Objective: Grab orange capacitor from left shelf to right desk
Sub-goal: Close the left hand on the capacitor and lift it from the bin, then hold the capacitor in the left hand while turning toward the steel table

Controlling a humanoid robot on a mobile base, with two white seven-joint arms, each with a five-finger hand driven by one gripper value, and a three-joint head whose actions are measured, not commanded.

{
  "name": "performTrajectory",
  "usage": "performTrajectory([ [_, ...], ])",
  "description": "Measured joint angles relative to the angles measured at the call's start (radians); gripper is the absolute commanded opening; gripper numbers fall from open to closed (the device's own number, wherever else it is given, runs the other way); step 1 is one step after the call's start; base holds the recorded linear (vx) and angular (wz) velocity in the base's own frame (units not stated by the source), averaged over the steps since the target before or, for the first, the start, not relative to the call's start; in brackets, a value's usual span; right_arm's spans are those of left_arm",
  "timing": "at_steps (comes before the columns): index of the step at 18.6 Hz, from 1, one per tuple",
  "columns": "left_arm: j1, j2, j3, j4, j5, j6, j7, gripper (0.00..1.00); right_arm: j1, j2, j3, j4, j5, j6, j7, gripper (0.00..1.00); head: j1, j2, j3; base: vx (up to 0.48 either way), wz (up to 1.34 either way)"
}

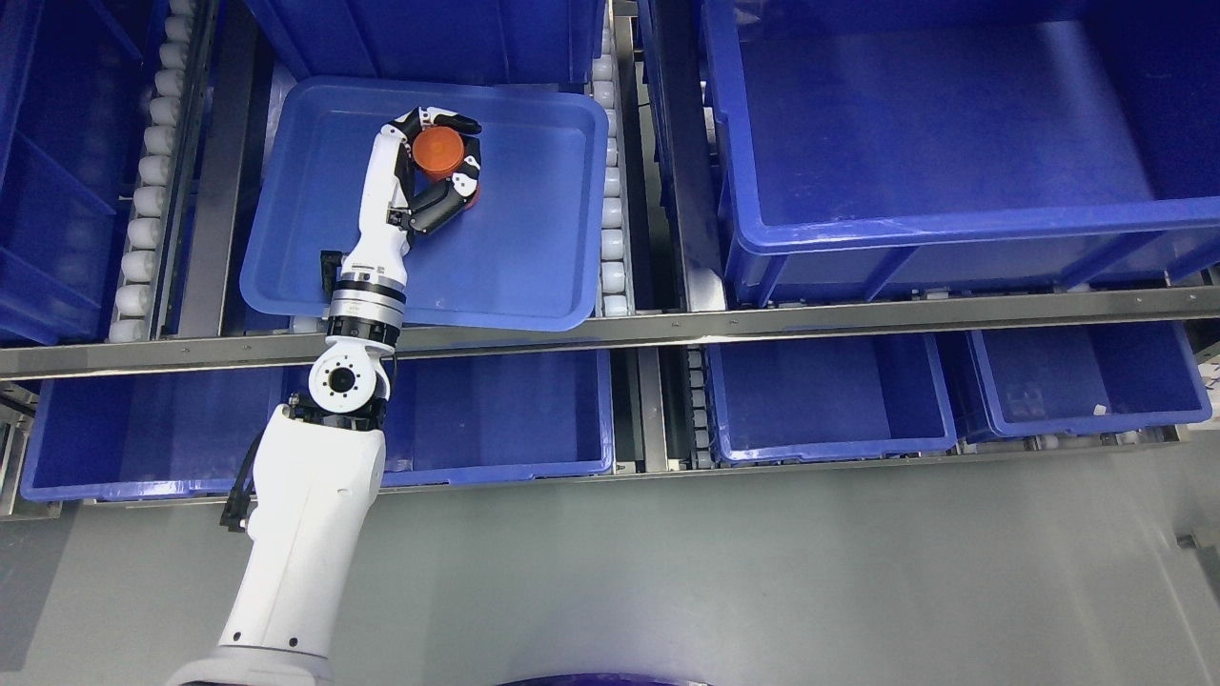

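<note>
Left hand (434,162) is what I watch now: its arm comes in from about 7 o'clock of the picture and reaches up over the shelf rail (610,329) into the shallow blue tray (534,276). The fingers (448,119) curl over the top of the orange capacitor (437,152), and the thumb comes around it from below, at about 5 o'clock of the part. So the hand is wrapped around the capacitor. I judge it as a closed grasp, though I cannot see how firmly the pads press.

The capacitor is in the upper part of the tray, toward 11 o'clock from the tray's middle. I cannot tell if its base rests on the tray floor or is already a little lifted.

The right arm does not show in this view.

For the progress, I judge that the reach and the closing of the hand are done. What is left is most of the task: to lift the part clear of the tray's rim, to draw the arm back over the rail, to turn toward the right side, and to put the part down on the desk. The desk is not visible here; at 3 o'clock I see only large blue bins (953,238).
</note>
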State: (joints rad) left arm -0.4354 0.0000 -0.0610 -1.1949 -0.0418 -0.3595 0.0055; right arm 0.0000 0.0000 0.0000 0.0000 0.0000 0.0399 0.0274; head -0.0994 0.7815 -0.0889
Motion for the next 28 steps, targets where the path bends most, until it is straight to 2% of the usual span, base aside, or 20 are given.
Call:
performTrajectory([
  [5, -0.003, 0.000, -0.003, -0.050, 0.071, -0.021, 0.000, 0.01, 0.000, 0.000, 0.000, 0.000, 0.000, 0.000, 0.002, 1.00, 0.0000, 0.000, 0.000, 0.000, 0.00],
  [13, 0.023, 0.000, -0.011, -0.215, 0.169, -0.032, 0.000, 0.01, 0.000, 0.000, 0.000, 0.000, 0.000, 0.000, 0.004, 1.00, 0.0000, 0.000, 0.000, 0.000, 0.00],
  [19, 0.061, 0.000, -0.009, -0.315, 0.192, -0.088, -0.002, 0.01, 0.000, 0.000, 0.000, 0.000, 0.000, 0.000, 0.004, 1.00, 0.0000, 0.000, 0.000, 0.000, 0.00],
  [28, 0.078, 0.000, 0.002, -0.392, 0.201, -0.105, -0.002, 0.01, 0.000, 0.000, 0.000, 0.000, 0.000, -0.004, 0.007, 1.00, 0.0000, 0.000, 0.000, -0.059, -0.04],
])
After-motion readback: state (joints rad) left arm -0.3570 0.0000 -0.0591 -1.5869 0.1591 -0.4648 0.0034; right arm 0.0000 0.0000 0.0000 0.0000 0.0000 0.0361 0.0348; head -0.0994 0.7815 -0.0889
